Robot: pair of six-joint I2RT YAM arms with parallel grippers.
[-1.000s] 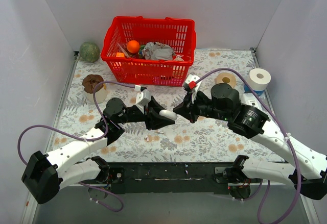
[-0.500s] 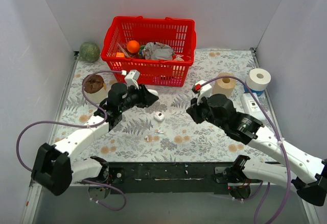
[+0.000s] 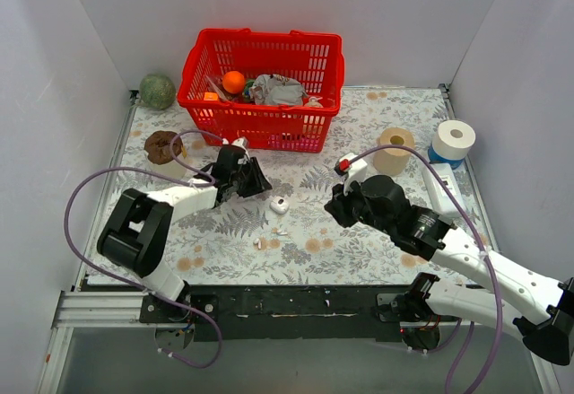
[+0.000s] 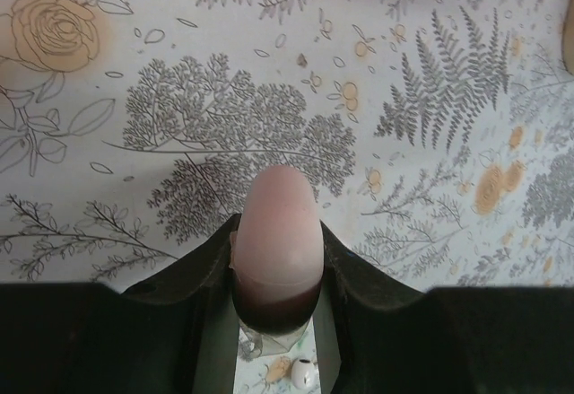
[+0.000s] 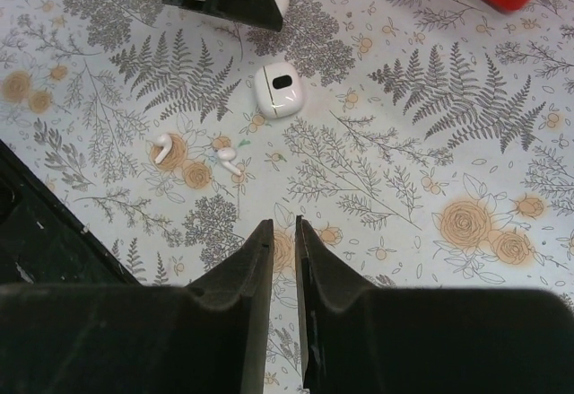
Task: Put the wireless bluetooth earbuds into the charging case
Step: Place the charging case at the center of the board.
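Note:
Two tiny white earbuds lie on the floral cloth, one (image 3: pixel 281 231) (image 5: pixel 226 159) nearer the case, one (image 3: pixel 260 243) (image 5: pixel 162 147) nearer the front. A white oval charging case (image 3: pixel 279 204) (image 5: pixel 277 90) lies on the cloth with a dark opening facing up. My left gripper (image 3: pixel 256 181) (image 4: pixel 277 243) is shut on a second white oval case (image 4: pixel 276 210), held low, just left of the lying case. My right gripper (image 3: pixel 330 205) (image 5: pixel 284 223) is empty, its jaws closed to a thin slit, above the cloth to the right of the case and earbuds.
A red basket (image 3: pixel 262 89) of odds and ends stands at the back. A tape roll (image 3: pixel 395 147), a white paper roll (image 3: pixel 455 138) and a white device (image 3: pixel 446 188) are at the right. A green ball (image 3: pixel 157 91) and a brown-topped cup (image 3: pixel 163 150) are at the left.
My left arm has drawn back to the left with its oval case. The other case now lies on the cloth at the centre. My right gripper has moved right and down.

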